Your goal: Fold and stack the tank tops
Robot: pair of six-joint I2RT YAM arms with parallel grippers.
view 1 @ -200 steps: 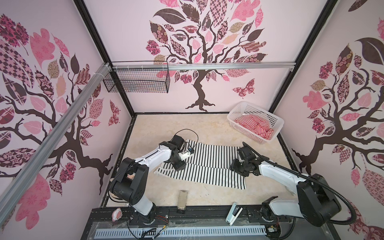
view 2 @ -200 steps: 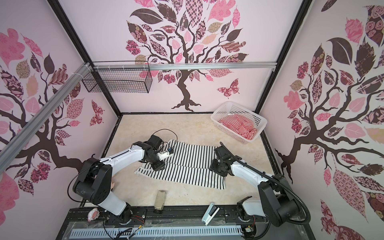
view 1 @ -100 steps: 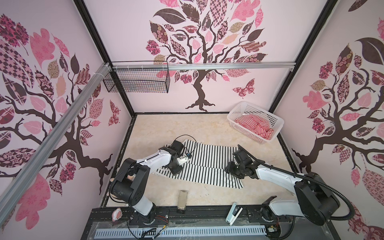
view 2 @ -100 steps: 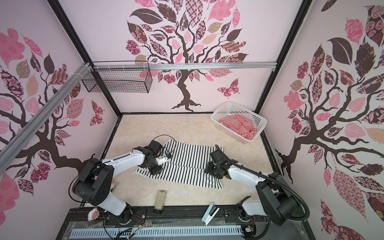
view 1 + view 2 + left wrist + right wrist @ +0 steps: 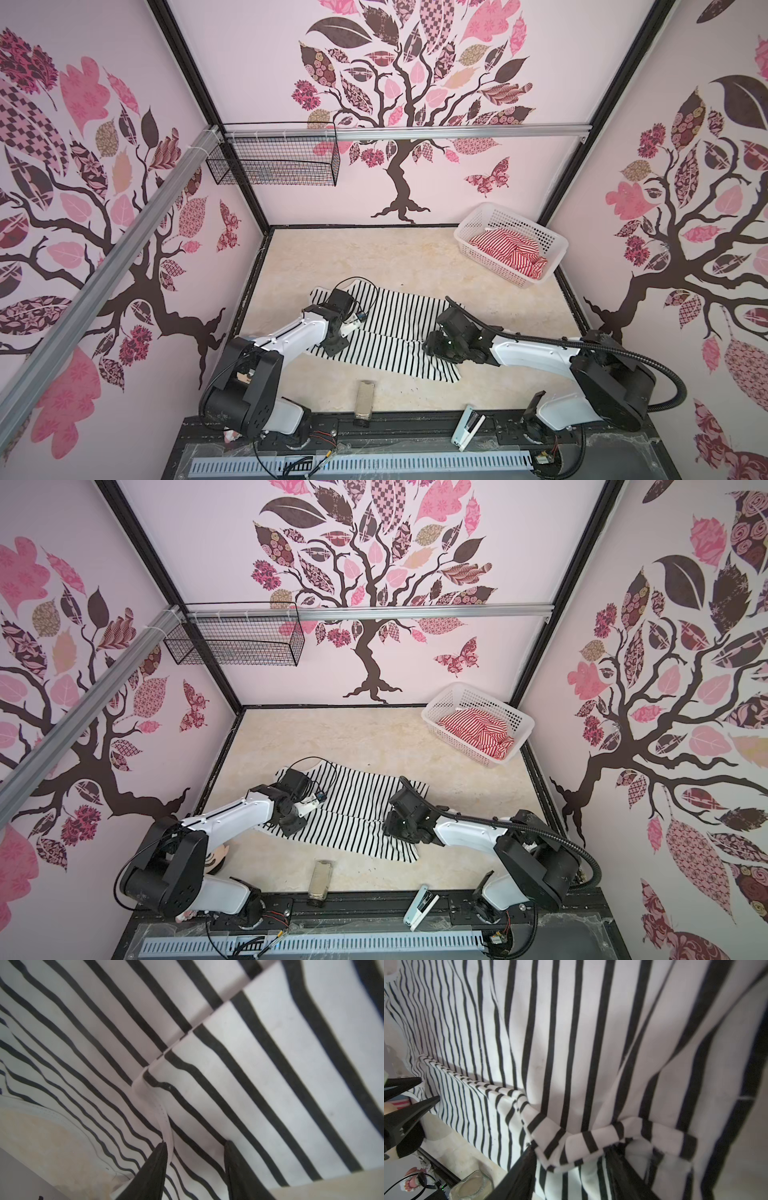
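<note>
We see the black-and-white tank top (image 5: 395, 332) spread on the beige desk (image 5: 374, 253), in the near half between the two arms, its stripes running front to back in both top views. One long edge is turned over onto the rest, leaving a raised ridge across the cloth in the right wrist view.

The left pincer (image 5: 195, 1145) is down on the left part of this garment. Its dark fingers (image 5: 160, 1157) stand clearly apart, released, with the tips against the striped cloth and a strip of white trim running up beside one of them.

The right pincer (image 5: 571, 1151) is at the garment's right end. Its fingers (image 5: 525, 1163) also stand apart, and a folded hem lies bunched across the gap. They are not clamping that hem, only resting against it.

The red-and-white tank top (image 5: 511, 253) lies crumpled inside the white lattice basket (image 5: 494, 268), which sits in the far right corner of the desk, well apart from both arms. A small clear container (image 5: 365, 397) stands at the near edge of the desk, close to the striped cloth.
</note>
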